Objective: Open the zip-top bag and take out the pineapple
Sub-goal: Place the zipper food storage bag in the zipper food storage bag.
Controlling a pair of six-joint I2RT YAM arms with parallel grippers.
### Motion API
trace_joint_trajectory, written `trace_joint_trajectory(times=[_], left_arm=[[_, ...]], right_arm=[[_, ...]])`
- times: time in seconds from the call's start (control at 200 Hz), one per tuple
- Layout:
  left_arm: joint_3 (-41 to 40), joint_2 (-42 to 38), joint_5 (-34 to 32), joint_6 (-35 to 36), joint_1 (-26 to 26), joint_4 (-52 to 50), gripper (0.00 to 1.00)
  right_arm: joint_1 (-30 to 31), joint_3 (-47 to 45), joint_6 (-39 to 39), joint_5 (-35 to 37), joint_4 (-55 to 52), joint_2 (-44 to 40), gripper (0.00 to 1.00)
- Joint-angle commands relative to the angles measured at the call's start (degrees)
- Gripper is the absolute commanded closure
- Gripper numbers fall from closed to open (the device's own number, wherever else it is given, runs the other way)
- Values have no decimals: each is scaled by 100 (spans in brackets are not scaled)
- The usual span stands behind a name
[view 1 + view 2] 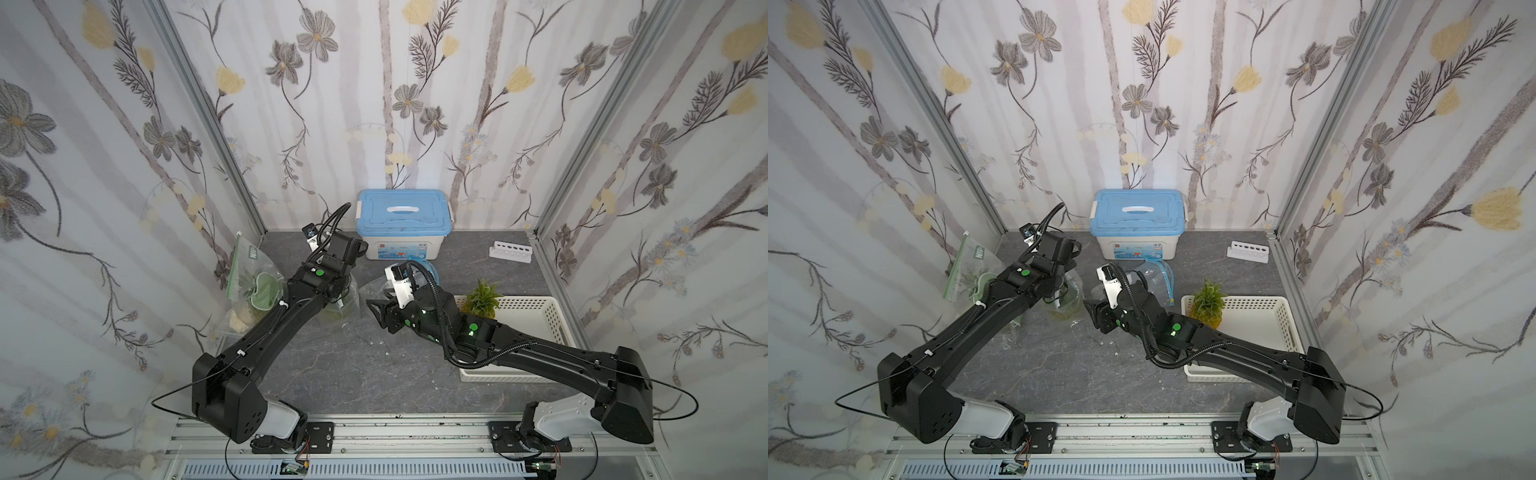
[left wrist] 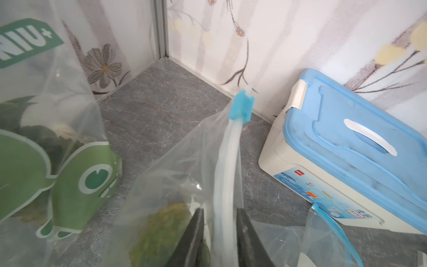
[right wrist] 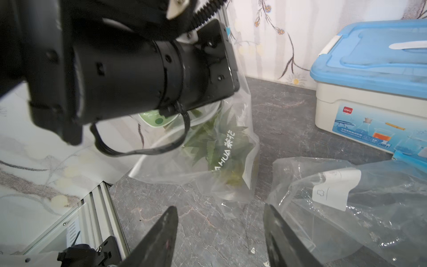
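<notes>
Left wrist, zip-top bag [image 2: 175, 166] standing upright

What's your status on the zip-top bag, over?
Left gripper open, fingers either side of the seal strip of the zip-top bag. Right gripper open, empty. Pineapple inside the bag. Nothing blocking.

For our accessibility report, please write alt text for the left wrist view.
The left arm's two dark fingers stand on either side of the zip strip of a clear bag, its blue slider at the far end; a pineapple shows inside. A green-printed bag and a blue-lidded box stand nearby on the grey table.
</notes>
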Motion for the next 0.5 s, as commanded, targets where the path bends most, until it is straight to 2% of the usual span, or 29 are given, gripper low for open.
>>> trace_joint_trajectory(times=[0.0, 0.105, 0.305, 0.495], left_arm=[[-168, -120, 385, 497, 57, 709, 61], [-246, -245, 475, 621, 157, 901, 53], [-302, -563, 572, 1007, 274, 1230, 29], [-390, -945, 904, 1324, 348, 1623, 22]], right_arm=[[71, 416, -91, 186, -109, 281, 39], [113, 704, -66, 264, -230, 454, 39], [219, 1127, -42, 494, -527, 631, 39], [299, 1686, -122, 732, -937, 761, 38]])
